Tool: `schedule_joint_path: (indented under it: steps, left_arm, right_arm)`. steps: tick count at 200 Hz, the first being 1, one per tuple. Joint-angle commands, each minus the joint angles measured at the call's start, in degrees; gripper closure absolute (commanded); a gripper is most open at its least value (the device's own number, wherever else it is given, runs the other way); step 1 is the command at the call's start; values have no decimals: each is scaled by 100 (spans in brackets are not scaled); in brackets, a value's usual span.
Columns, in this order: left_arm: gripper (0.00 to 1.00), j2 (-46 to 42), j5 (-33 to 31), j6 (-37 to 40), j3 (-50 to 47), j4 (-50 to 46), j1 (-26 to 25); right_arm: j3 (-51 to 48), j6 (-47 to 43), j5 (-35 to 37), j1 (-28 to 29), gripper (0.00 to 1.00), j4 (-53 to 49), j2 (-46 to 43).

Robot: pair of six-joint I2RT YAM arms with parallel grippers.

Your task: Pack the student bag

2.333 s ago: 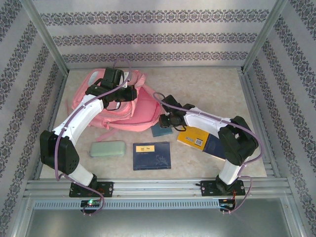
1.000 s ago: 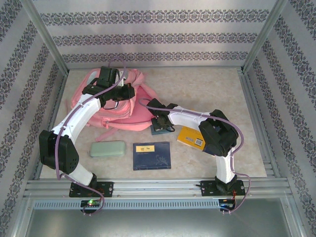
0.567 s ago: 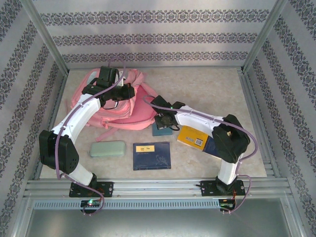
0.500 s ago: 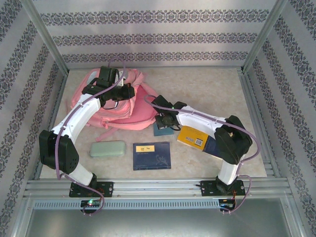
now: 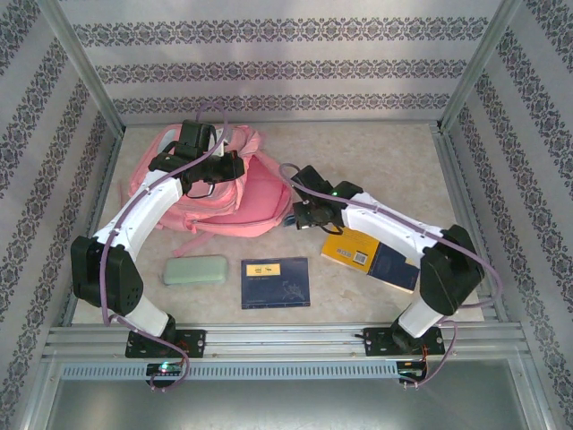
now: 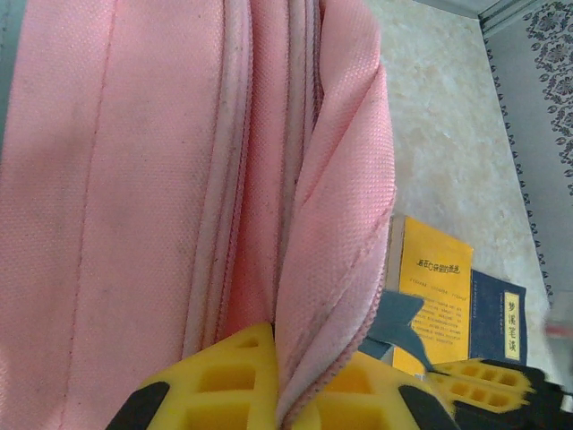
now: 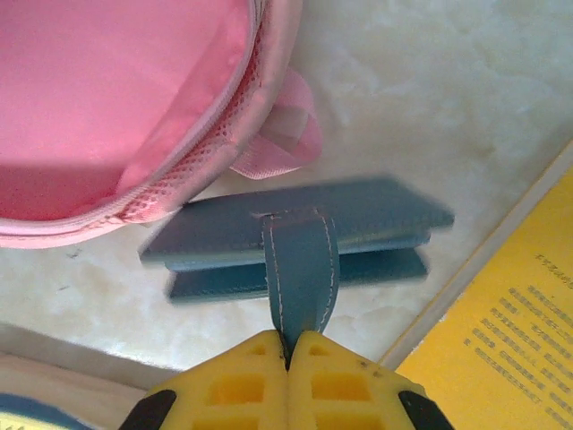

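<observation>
The bag (image 5: 251,202) lies flat on the back-left part of the table (image 5: 376,161), with the left arm reaching over it. The left gripper (image 6: 300,363) is clamped on a fold of the bag's pink fabric beside a zip seam. The fold rises out from between the yellow fingers (image 6: 242,354), which stand only as far apart as the cloth is thick. The right gripper (image 7: 288,345) sits just off the bag's right edge, its jaws pressed together on the strap (image 7: 300,269) of a blue wallet (image 7: 358,219). The wallet is blurred, moving as it hangs clear of the table. It is just beside the bag's zipped rim and a small pink loop (image 7: 286,134). To the right lies a yellow book (image 5: 354,249) on top of a dark blue book (image 5: 394,266), partly under the right arm. Nearer the arm bases and well apart from the bag, two more things lie flat side by side — a pale green case (image 5: 194,270) and a dark blue booklet (image 5: 276,281) with a yellow label.
</observation>
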Motion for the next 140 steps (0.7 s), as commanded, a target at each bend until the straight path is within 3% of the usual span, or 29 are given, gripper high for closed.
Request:
schedule_joint_path:
  steps: [1, 90, 140]
  left_arm:
    - [100, -47, 89, -75, 45, 328, 131]
    - [100, -117, -221, 97, 1103, -688, 36]
    - [100, -73, 49, 238, 1919, -1319, 50]
  right_arm:
    - [-29, -41, -178, -74, 100, -171, -393]
    - [1307, -162, -787, -101, 100, -378, -726]
    - [1697, 38, -1279, -186, 100, 540, -248]
